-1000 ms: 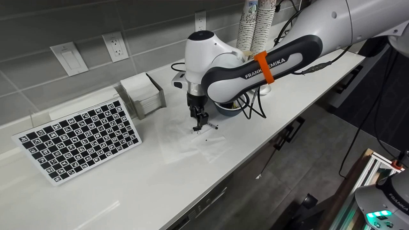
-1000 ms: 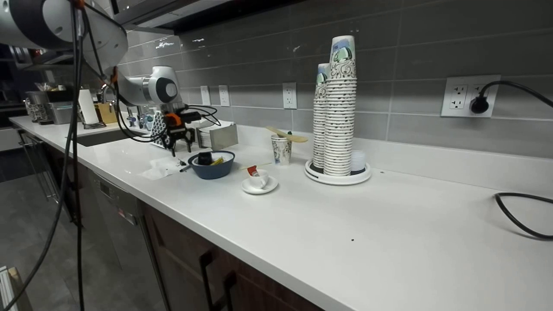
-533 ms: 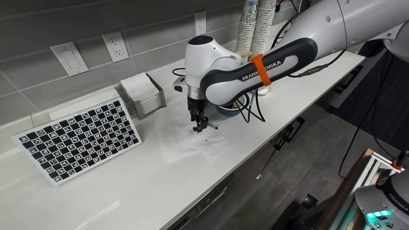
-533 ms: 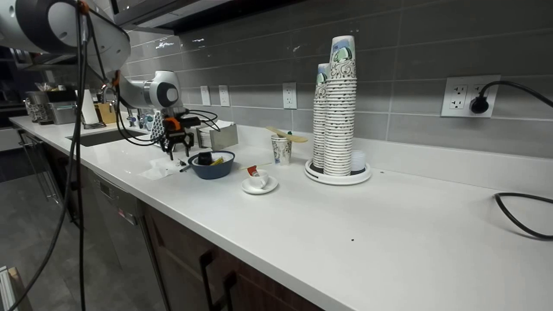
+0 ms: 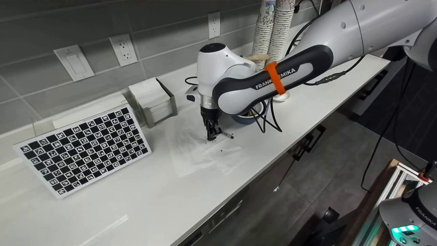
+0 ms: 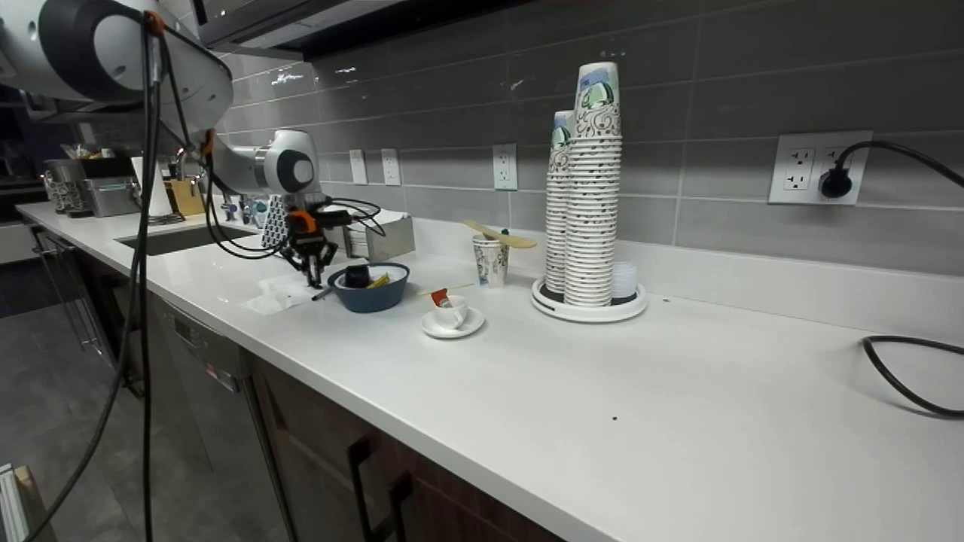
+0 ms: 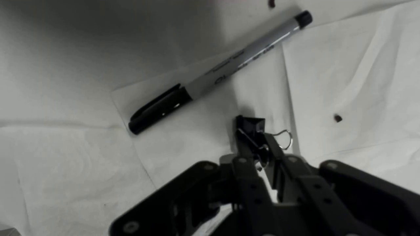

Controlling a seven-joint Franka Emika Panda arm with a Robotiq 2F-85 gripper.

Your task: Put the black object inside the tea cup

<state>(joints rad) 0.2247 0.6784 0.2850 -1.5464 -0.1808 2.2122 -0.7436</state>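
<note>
Straight down over white paper (image 7: 347, 78), the wrist (image 5: 208, 101); fingers (image 7: 252, 190) tight on the black clip (image 7: 254, 124).

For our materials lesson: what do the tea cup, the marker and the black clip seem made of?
Tea cup: probably ceramic, smooth and white; any glaze unclear.
Marker: likely plastic, the cap throwing glossy highlights.
Black clip: perhaps painted metal, dark and shiny; its silvery loop looks like bare wire.
</note>
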